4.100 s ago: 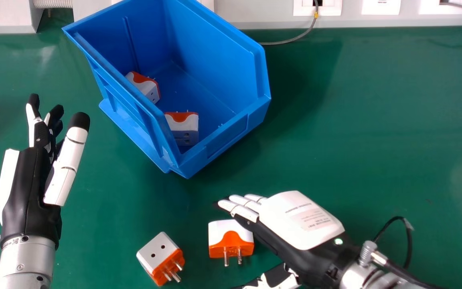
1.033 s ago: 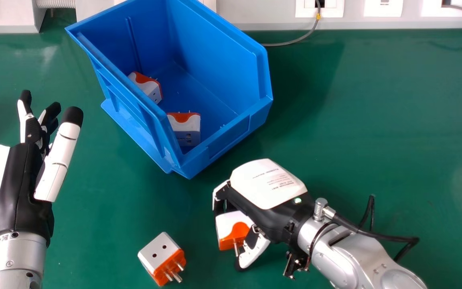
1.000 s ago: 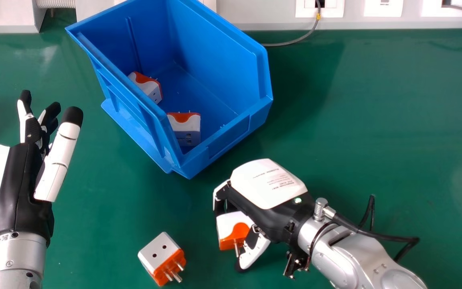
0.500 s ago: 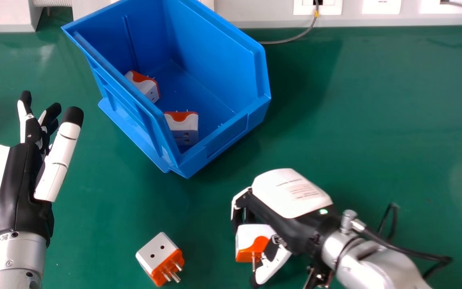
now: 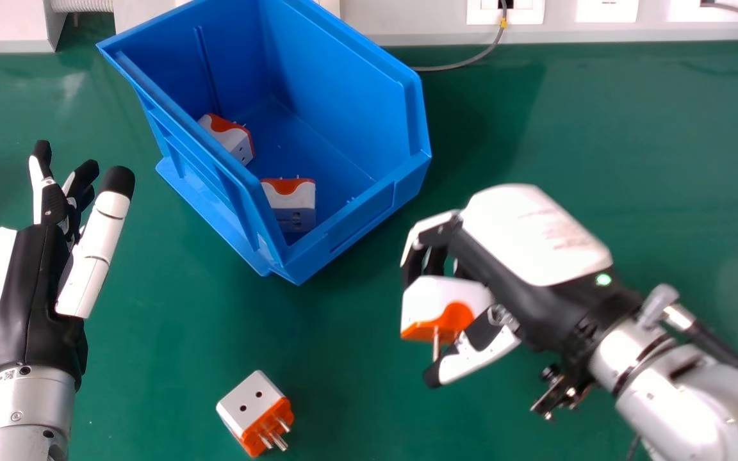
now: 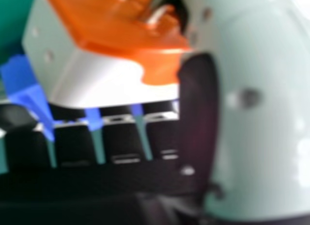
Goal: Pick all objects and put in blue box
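My right hand [image 5: 529, 250] is right of the blue box in the head view, its fingers and thumb curled round a white and orange plug adapter [image 5: 441, 304], prongs pointing down the view. In the right hand view the held adapter [image 6: 116, 70] lies between the fingers and the thumb of my right hand [image 6: 271, 113]. A second adapter [image 5: 250, 406] rests on the table near the front. The blue box [image 5: 353, 227] holds two more adapters, one at its left wall [image 5: 228, 137], one at the near corner [image 5: 292, 205]. My left hand [image 5: 39, 288] is open at the left.
The green table [image 5: 599, 128] extends right of the box. A grey cable [image 5: 459, 66] runs from a socket panel [image 5: 407, 25] along the back edge, behind the box.
Holding the adapter, my right hand has risen off the table and shifted right and farther back. Its fingers were straight earliest on, then curled round the adapter. The left hand has shifted slightly left.
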Available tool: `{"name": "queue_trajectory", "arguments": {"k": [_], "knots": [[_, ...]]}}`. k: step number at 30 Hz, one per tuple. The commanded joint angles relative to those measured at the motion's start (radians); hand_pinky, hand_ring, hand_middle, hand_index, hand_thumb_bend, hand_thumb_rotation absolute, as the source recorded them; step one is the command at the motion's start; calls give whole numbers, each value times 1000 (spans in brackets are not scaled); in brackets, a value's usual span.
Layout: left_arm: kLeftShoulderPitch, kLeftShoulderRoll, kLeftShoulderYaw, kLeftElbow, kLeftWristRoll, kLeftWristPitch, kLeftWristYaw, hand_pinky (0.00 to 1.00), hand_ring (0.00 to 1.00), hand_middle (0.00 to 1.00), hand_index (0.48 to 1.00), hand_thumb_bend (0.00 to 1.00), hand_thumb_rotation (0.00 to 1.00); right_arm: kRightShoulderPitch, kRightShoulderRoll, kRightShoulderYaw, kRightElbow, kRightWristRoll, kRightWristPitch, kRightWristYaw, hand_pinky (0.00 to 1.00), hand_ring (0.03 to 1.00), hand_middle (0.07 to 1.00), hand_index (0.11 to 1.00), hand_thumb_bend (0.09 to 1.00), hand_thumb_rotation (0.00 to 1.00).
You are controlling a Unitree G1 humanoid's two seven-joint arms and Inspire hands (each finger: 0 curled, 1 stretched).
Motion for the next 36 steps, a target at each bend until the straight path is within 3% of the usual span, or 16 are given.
{"name": "queue_trajectory", "arguments": {"k": [1,3,10,19,28,36], "knots": [[-14,9,-1,-10,-2,-7,1,907,973,958,950,719,835,-73,-2,-32,-36,8,-23,-8,75,121,403,482,508,29],[-18,9,0,-4,-3,-9,0,907,973,958,950,719,835,-123,10,-38,-17,10,-30,-21,75,121,403,482,508,29],[-20,5,-3,11,-2,-26,-1,907,973,961,952,714,834,-281,84,-22,93,-8,-37,-94,50,94,247,475,496,95],[-21,3,0,32,-15,-51,-9,917,977,965,954,687,831,-487,165,30,262,-20,-41,-116,34,74,159,471,492,128],[-8,-2,-5,15,-13,-46,-5,926,980,967,958,694,831,-811,298,117,698,-60,-53,-234,35,74,152,470,489,137],[12,-3,-8,6,-8,-59,-2,927,980,967,959,694,831,-1026,401,178,1036,-77,-10,-297,55,98,192,477,487,142]]}}
